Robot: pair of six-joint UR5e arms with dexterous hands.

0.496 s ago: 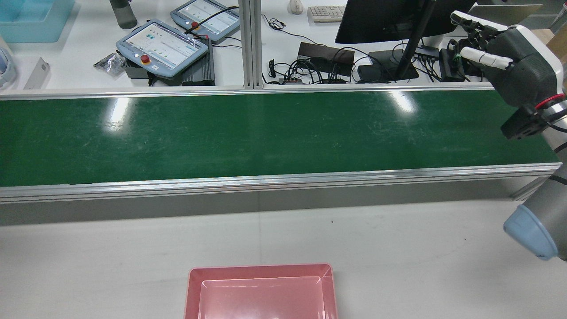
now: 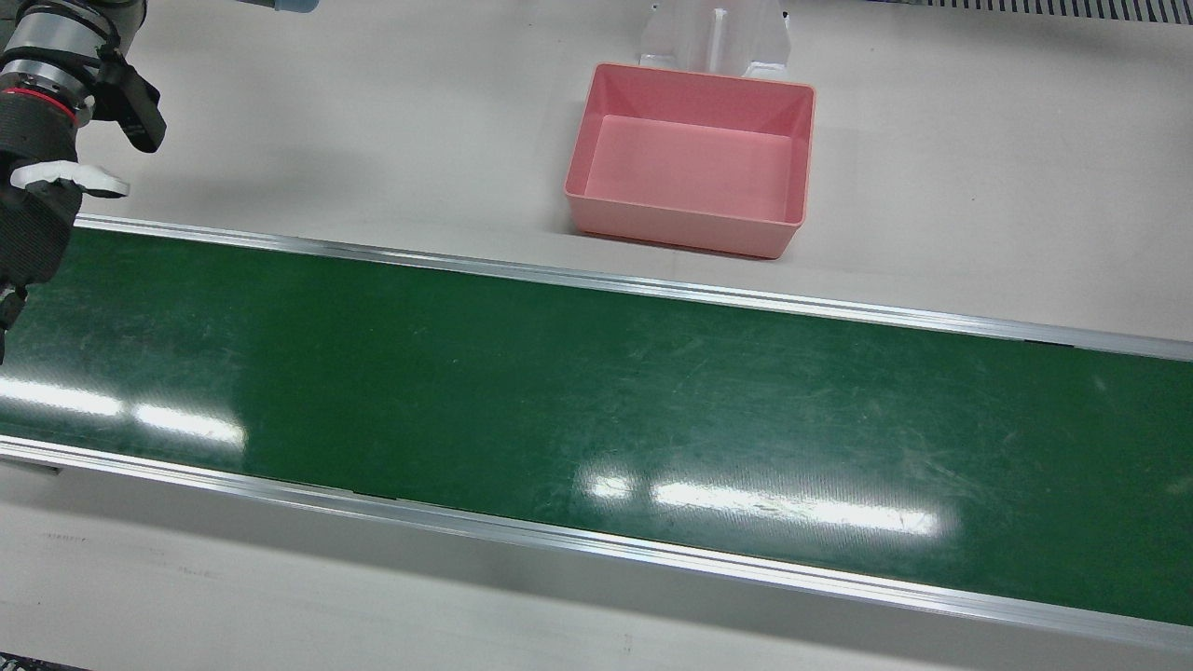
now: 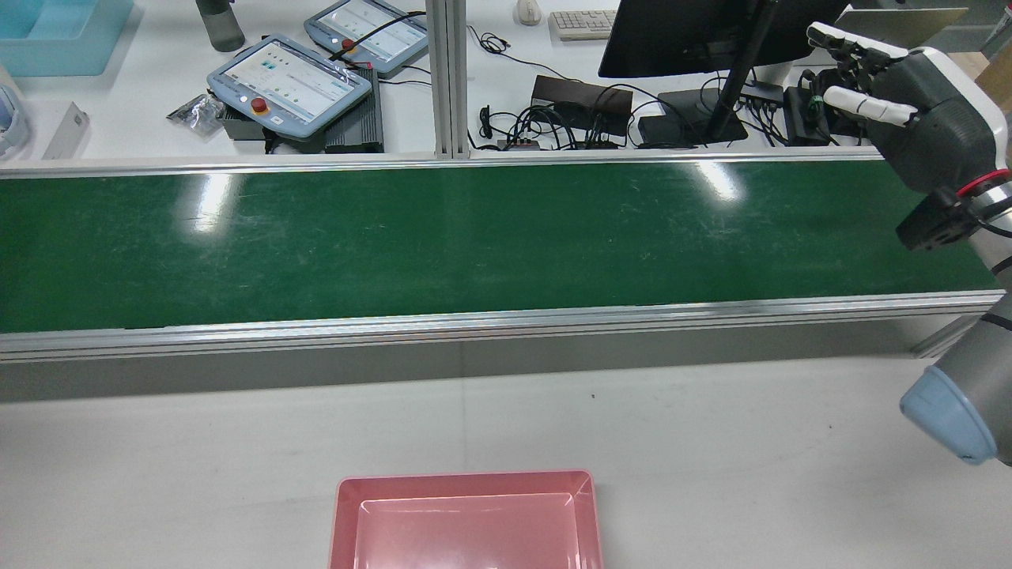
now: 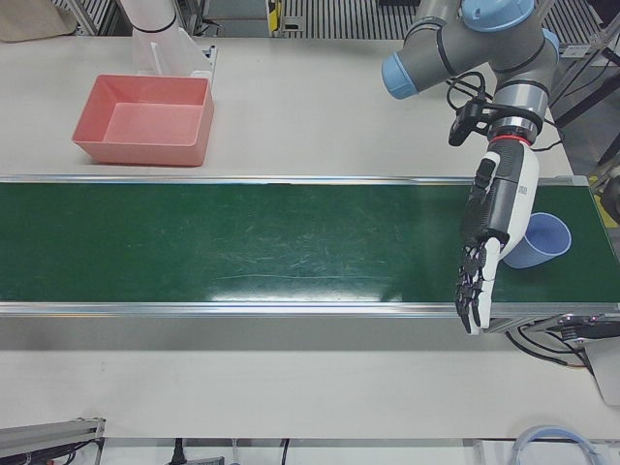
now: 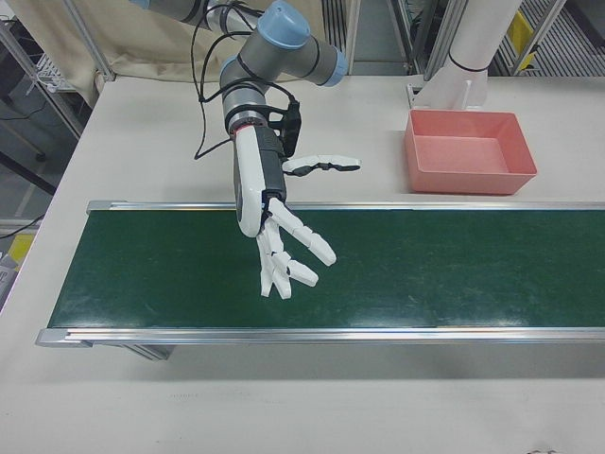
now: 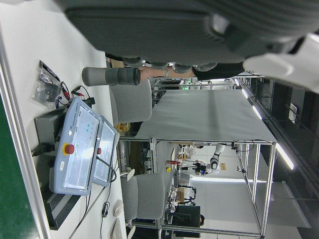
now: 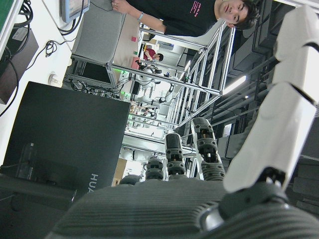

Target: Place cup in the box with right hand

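Right-front view: our right hand (image 5: pixel 274 236) hovers, fingers (image 5: pixel 307 248) spread, empty; next we await the unseen cup.

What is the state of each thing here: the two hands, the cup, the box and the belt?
Right hand: open, fingers spread, holds nothing, above the belt.
Left hand: open, holds nothing.
Blue cup: on the belt, beside the left hand, not held.
Pink box: empty, on the table.
Green belt: motion cannot be told.
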